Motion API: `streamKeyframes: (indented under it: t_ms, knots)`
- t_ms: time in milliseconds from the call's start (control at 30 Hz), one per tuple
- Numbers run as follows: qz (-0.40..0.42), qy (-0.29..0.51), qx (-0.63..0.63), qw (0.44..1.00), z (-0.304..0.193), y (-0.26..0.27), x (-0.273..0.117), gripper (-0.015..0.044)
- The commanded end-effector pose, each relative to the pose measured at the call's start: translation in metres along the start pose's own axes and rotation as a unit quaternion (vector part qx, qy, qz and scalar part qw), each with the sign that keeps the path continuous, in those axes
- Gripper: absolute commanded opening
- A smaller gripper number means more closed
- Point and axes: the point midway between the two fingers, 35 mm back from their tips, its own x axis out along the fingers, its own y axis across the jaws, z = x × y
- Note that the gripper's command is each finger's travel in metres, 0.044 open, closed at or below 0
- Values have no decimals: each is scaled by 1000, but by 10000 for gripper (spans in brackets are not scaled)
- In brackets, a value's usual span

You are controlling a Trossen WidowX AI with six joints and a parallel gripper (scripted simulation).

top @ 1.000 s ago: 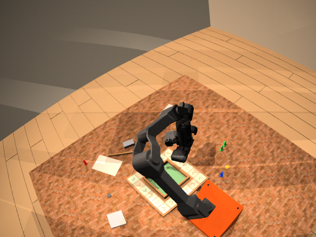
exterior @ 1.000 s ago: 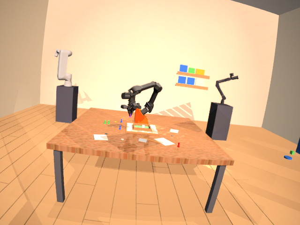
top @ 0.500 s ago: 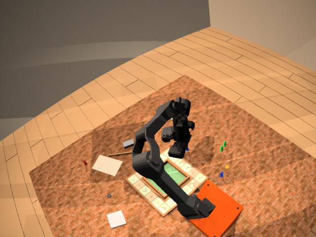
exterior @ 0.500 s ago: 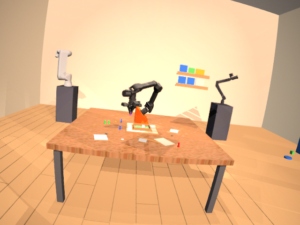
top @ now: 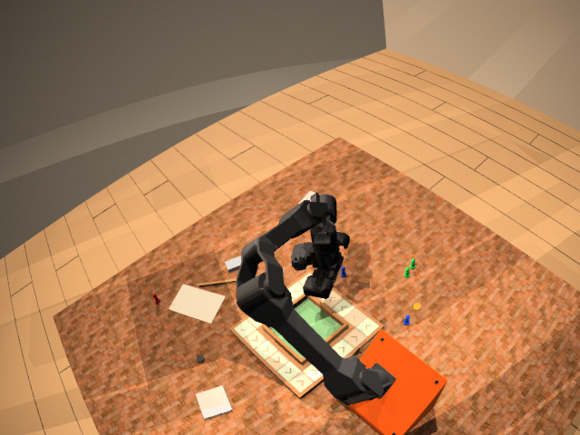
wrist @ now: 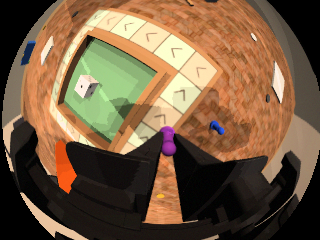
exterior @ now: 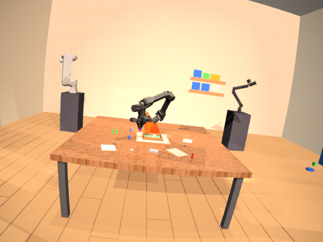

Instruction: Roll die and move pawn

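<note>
My gripper (exterior: 140,128) (wrist: 167,136) is shut on the purple pawn (exterior: 140,130) (wrist: 168,146) and holds it raised above the board's edge. In the top view the arm hides the pawn. The board (top: 265,348) (exterior: 165,139) (wrist: 181,93) has a ring of arrowed squares around the green dice tray (top: 318,330) (wrist: 125,75). The white die (exterior: 154,135) (wrist: 86,86) rests inside the tray, near the side far from the pawn in the wrist view. Dark pips show on its faces, but the count on top is too small to read surely.
A blue pawn (top: 343,272) (exterior: 128,136) (wrist: 217,127) stands just off the board near the gripper. Another blue pawn (top: 406,320), two green pawns (top: 406,272) (top: 412,264) and a yellow disc (top: 417,305) lie beyond. A red pawn (top: 156,298) and a sheet (top: 197,303) are opposite.
</note>
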Motion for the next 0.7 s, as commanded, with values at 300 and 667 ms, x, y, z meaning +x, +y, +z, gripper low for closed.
streamKeyframes:
  t_ms: [300, 667]
  knots:
    - [9, 1, 5, 1000, -2, 4, 39, 0]
    - [9, 1, 5, 1000, -2, 4, 46, 0]
